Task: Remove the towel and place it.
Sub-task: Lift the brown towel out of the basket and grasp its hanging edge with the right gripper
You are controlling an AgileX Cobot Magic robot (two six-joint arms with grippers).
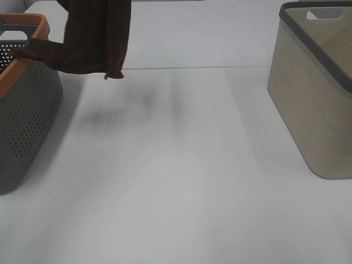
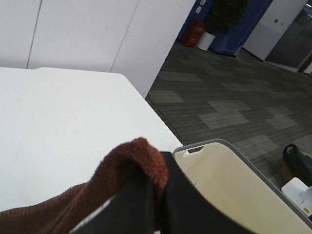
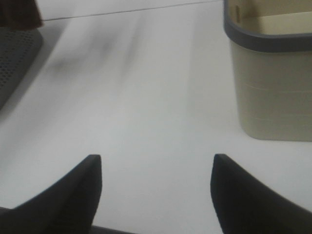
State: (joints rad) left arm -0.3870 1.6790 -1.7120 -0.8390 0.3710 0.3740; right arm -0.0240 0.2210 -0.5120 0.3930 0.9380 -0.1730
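Observation:
The dark brown towel hangs in the air at the upper left, and its lower edge trails over the rim of the grey basket. The top of the towel runs out of the exterior view, and neither gripper shows there. In the left wrist view my left gripper is shut on a fold of the towel, held high above the table. My right gripper is open and empty, well above the bare table. A corner of the towel shows in the right wrist view.
The grey perforated basket with an orange rim stands at the left edge. A beige basket with a grey rim stands at the right; it also shows in the left wrist view and the right wrist view. White table lies between them.

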